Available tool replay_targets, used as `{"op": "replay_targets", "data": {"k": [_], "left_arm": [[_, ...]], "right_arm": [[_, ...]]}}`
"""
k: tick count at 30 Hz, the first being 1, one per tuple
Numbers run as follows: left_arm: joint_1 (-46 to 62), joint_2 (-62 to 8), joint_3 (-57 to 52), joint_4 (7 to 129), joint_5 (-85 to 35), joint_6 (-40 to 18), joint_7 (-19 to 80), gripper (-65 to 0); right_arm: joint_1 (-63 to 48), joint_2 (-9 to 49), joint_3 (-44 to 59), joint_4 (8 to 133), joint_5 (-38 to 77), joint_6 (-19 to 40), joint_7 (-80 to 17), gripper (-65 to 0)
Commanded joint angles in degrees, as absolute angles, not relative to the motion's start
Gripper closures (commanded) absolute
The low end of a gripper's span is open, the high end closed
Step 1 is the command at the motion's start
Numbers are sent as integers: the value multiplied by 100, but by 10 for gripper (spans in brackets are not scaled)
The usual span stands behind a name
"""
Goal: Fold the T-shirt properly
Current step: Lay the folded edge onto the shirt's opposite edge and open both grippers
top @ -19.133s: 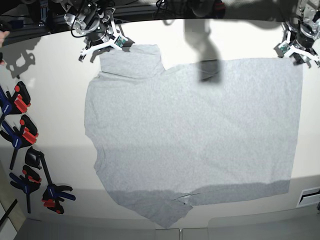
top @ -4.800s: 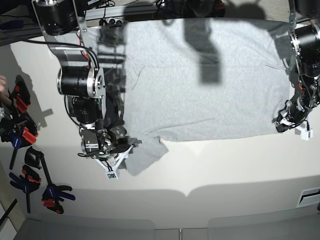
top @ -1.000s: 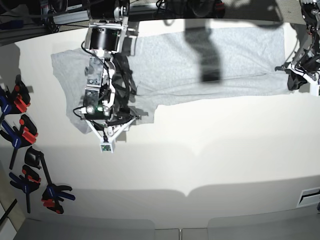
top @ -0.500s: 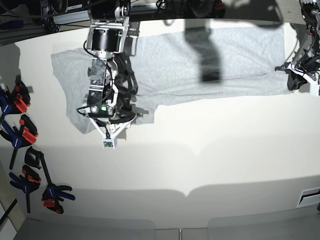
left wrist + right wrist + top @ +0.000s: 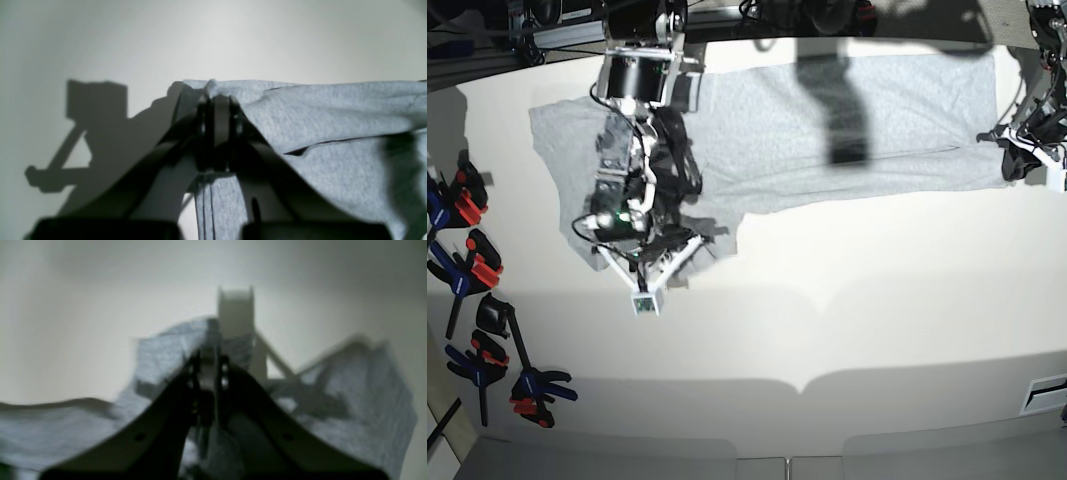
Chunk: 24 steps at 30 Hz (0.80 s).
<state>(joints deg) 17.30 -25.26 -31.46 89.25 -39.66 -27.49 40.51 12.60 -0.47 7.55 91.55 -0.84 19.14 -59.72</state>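
Observation:
The grey T-shirt [image 5: 907, 120] lies as a long folded band across the far side of the table, one sleeve spread at the left. In the base view my right gripper [image 5: 644, 287] sits at the band's near-left edge. In the right wrist view, which is blurred, that gripper [image 5: 208, 356] is shut with grey fabric [image 5: 160, 350] bunched around its jaws. My left gripper [image 5: 1014, 160] is at the band's right end. In the left wrist view it [image 5: 217, 100] is shut on a pinched corner of the cloth [image 5: 333, 110]. No lettering shows.
Several red, blue and black clamps [image 5: 472, 265] lie along the table's left edge. The white table [image 5: 847, 320] stretches toward the front. A pale vent-like part [image 5: 1047, 392] sits at the front right. Arm shadows fall on the shirt.
My right gripper has shut on the shirt's near-left edge and shifted slightly toward the front. The left gripper and the shirt's right end have not moved.

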Motion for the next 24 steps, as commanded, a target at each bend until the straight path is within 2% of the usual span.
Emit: {"op": "replay_targets", "data": {"k": [1,6,14,24], "left_arm": [[1699,-2652,-3190,9026,-4062,-2770,3924,0],[1699,-2652,-3190,9026,-4060,-2770,3924,0],[1699,-2652,-3190,9026,-4060,-2794,3944,0],[1702,-2655,-3190,9026,-4064,-3745,4104,0]], "right_arm": [[1275,-27,744,9559,141,2029,-5918,0],[548,106,744,10967,751,2399,-6045,0],[-965,163,751,12186,895,2659,-5988,0],[-2331,163,755,13109,331,2655,-5848,0]]}}
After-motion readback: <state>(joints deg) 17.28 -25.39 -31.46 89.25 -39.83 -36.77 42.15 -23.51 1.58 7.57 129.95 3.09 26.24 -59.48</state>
